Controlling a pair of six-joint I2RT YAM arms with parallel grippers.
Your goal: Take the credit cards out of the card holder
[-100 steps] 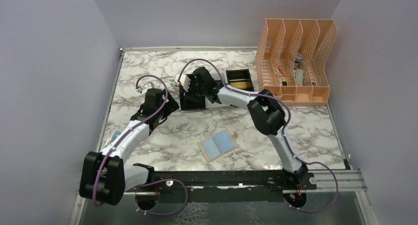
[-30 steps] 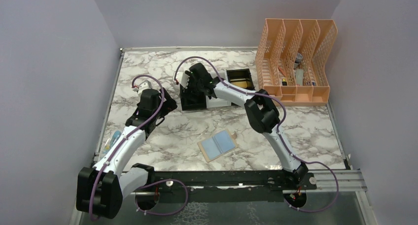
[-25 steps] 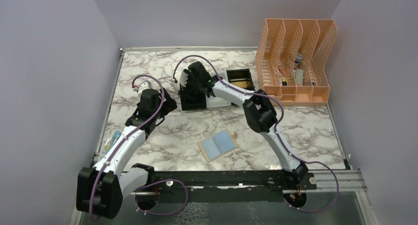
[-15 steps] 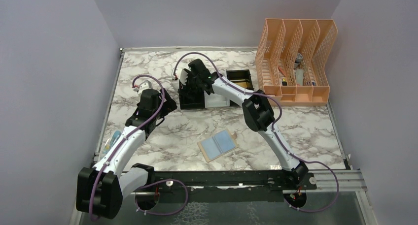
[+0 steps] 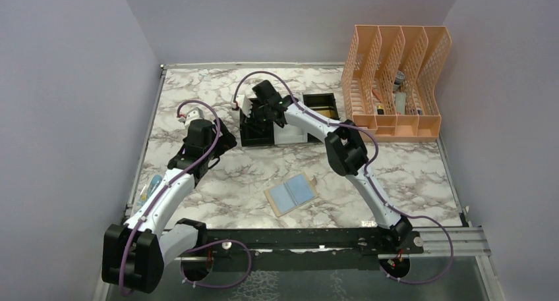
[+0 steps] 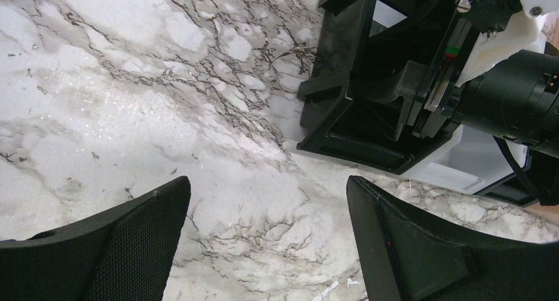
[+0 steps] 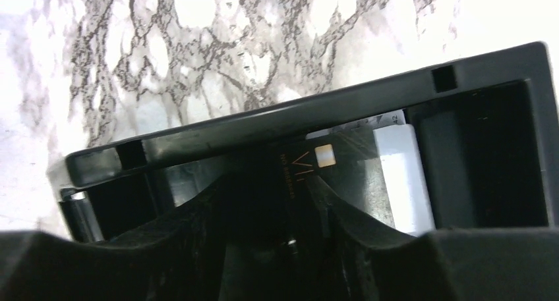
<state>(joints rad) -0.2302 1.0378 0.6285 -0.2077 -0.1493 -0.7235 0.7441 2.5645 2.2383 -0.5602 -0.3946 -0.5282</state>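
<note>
Black bin point(image 7: 296, 120): your landmark; right gripper point(image 7: 283, 218) reaches inside it, apparently to pick up the dark card point(image 7: 329, 166); you cannot tell whether it is gripping; left gripper point(image 6: 264, 242) is spread wide, parked clear to the bin's left; card holder point(image 5: 291, 193) lies open, well apart, toward the bases.

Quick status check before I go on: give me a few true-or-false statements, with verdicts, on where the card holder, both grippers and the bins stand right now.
1. The card holder lies open on the marble table. True.
2. The left gripper holds a card. False: its fingers stand wide apart over bare marble, with nothing between them.
3. The right gripper hangs over the peach mesh organizer. False: it reaches into the black bin.
4. A dark card with a chip lies inside that black bin. True.
5. The peach mesh organizer stands at the table's near left corner. False: it stands at the far right.
</note>
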